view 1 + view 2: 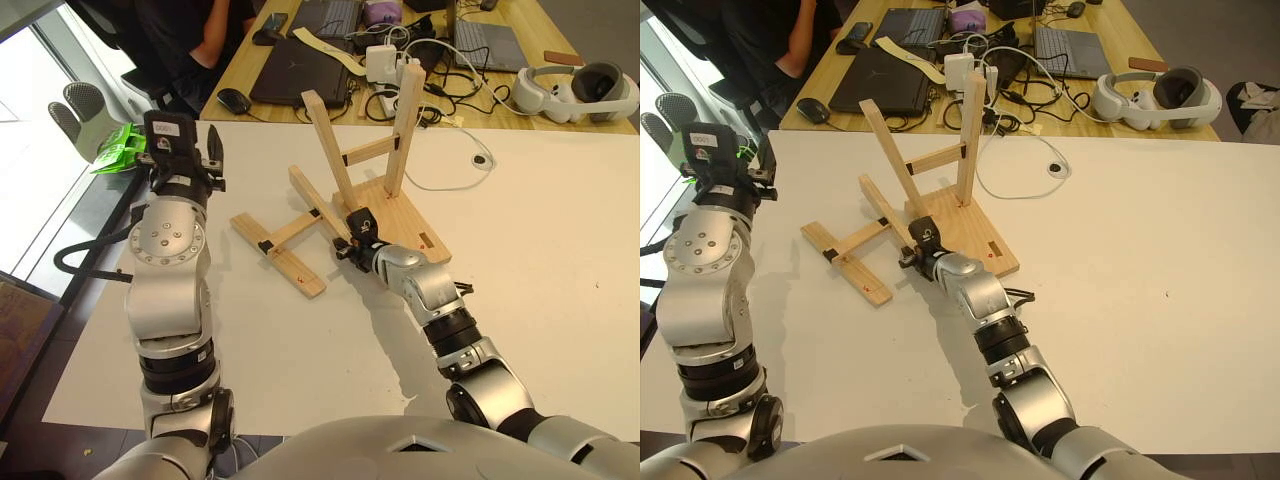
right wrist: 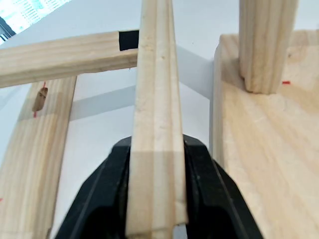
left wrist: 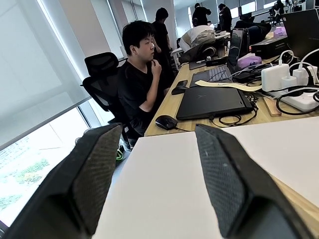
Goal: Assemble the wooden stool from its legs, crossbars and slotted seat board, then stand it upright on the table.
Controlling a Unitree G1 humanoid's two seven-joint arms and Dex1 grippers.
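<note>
The slotted seat board (image 1: 405,225) lies flat mid-tabletop (image 1: 540,300) with two legs (image 1: 403,130) standing in it, joined by a crossbar (image 1: 370,150). The second leg pair (image 1: 280,255) lies to its left. The right end effector (image 2: 157,164) is clamped on that pair's inner leg (image 2: 155,89), just beside the board's edge. Bare tabletop opens to the right and near side. The right wrist view adds a slot in the outer leg. The left end effector (image 3: 154,169), fingers apart, hovers over the tabletop's far left corner

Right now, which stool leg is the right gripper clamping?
The flat-lying leg beside the seat board; its partner lies farther off, and two upright legs stand in it.
</note>
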